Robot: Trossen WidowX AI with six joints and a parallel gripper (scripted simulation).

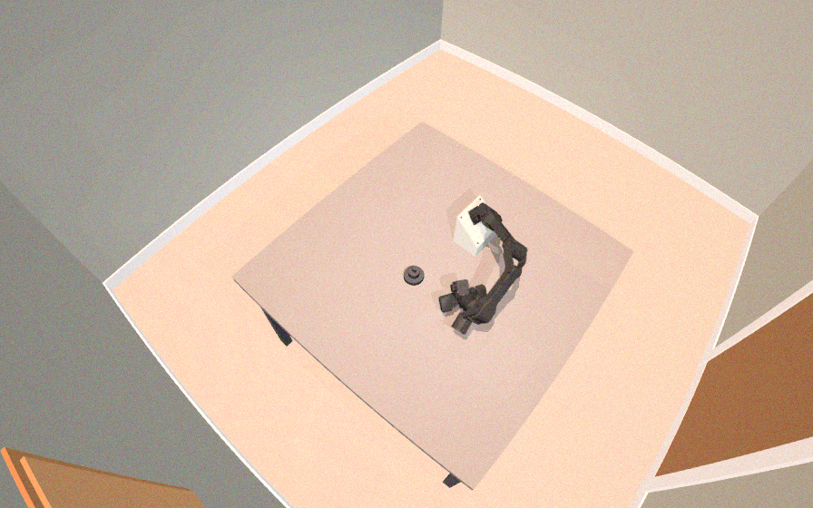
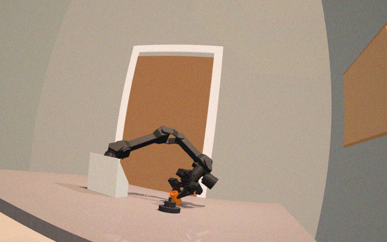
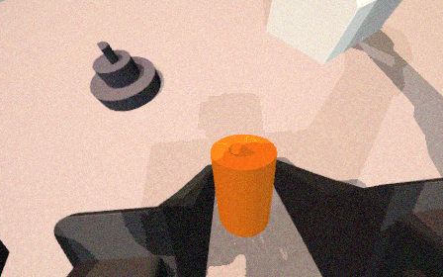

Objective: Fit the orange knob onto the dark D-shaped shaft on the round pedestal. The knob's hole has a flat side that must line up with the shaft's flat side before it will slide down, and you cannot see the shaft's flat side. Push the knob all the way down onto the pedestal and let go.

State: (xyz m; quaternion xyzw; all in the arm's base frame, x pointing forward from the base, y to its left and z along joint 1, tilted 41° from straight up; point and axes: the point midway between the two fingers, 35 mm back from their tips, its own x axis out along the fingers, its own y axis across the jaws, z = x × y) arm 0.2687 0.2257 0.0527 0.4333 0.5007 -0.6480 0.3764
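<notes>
The orange knob [image 2: 175,197] [image 3: 244,195] is held between the fingertips of my gripper [image 2: 176,194] [image 3: 240,167], which is shut on it. In the exterior view the knob is tilted, behind and just right of the pedestal in that view. Its end with the small hole shows in the wrist view; the hole's flat side is not clear. The round dark pedestal [image 1: 407,278] [image 2: 169,209] [image 3: 146,74] stands upright, with its bare shaft [image 2: 170,199] [image 3: 108,53] pointing up. Knob and shaft are apart. The arm hides the knob in the top view.
The white base block [image 1: 473,236] [image 2: 103,175] [image 3: 312,30] carries the arm. The pinkish table [image 1: 347,252] [image 2: 234,219] has its near edge in front of the pedestal in the exterior view. Arm shadows cross the table in the wrist view.
</notes>
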